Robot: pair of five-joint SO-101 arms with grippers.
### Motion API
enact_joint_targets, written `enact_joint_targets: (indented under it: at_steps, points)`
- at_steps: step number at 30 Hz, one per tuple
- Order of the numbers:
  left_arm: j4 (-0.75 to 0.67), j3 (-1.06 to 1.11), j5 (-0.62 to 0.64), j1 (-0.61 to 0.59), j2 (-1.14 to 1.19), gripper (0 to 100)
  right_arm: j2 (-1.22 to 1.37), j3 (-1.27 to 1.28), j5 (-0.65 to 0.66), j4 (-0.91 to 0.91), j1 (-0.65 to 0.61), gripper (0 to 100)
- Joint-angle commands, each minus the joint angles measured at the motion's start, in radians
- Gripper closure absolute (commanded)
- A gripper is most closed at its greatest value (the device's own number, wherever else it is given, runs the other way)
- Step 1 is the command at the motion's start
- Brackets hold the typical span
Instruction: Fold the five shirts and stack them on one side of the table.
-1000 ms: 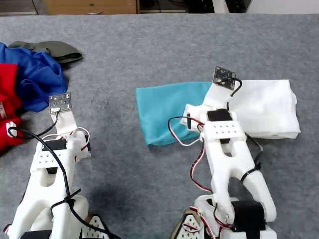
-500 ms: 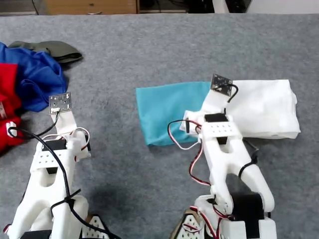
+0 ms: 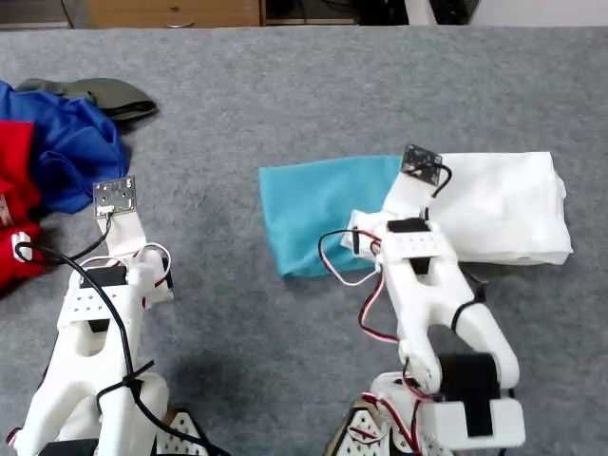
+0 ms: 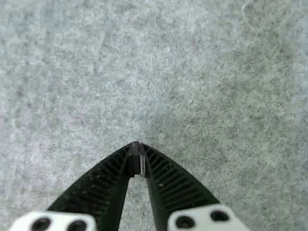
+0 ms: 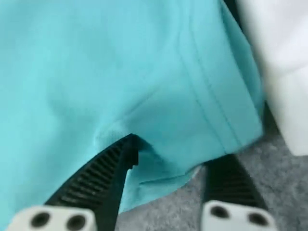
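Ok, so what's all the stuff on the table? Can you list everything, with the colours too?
teal shirt: one, teal, folded flat, middle of the table
white shirt: one, white, folded, beside the teal shirt, toward the right
blue shirt: one, blue, crumpled, at the left edge
red shirt: one, red, crumpled, at the left edge, nearer the arms than the blue shirt
olive shirt: one, olive green, behind the blue shirt
table cover: one, grey
wooden furniture: one, brown, beyond the far edge
left gripper: one, black fingers, shut, above bare cover
right gripper: one, black fingers, open, at the teal shirt's edge
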Motion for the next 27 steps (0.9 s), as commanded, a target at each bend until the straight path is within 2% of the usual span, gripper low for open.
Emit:
enact_joint_targets:
  at_steps: [1, 11, 16, 21, 27]
  points:
    - [-0.009, 0.0, -0.006, 0.008, -0.01, 98, 0.077, -0.053, -0.003, -0.043, 0.001, 95.3]
    - [-0.009, 0.0, -0.006, 0.008, -0.01, 98, 0.114, -0.108, 0.011, 0.026, -0.018, 99.5]
    - [-0.011, 0.0, -0.006, 0.008, -0.01, 98, -0.008, -0.101, 0.014, 0.026, -0.018, 99.7]
    - [-0.011, 0.0, -0.006, 0.008, -0.01, 98, -0.12, -0.114, 0.055, 0.02, -0.018, 99.7]
    - [-0.011, 0.002, -0.006, 0.008, -0.01, 98, -0.136, -0.17, 0.141, 0.035, -0.005, 99.7]
